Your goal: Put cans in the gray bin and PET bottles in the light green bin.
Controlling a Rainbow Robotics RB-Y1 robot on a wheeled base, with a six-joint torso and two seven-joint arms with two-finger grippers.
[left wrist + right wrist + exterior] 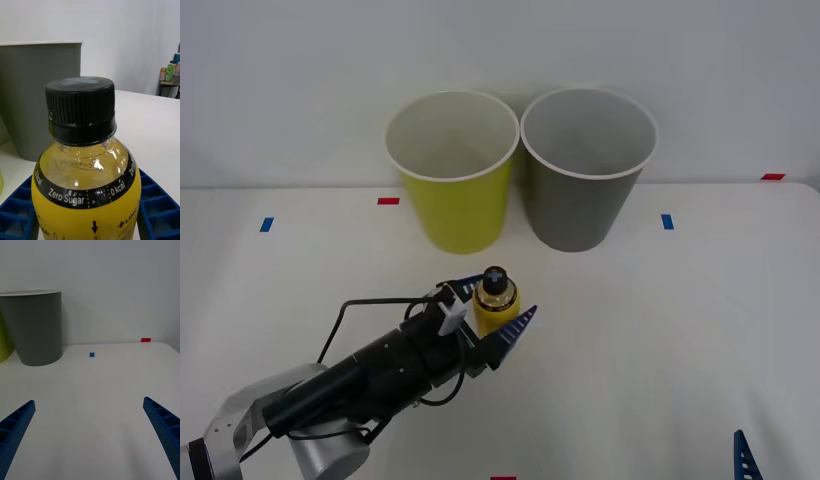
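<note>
The left gripper (pixel 493 310) is closing on the upright bottle (pixel 495 302) between its 2 blue fingers (pixel 155 210), standing on the table (pixel 660 330) just in front of the green bin (pixel 452 170) and gray bin (pixel 588 168). The right gripper (pixel 90 438) is hanging spread over bare table.
</note>
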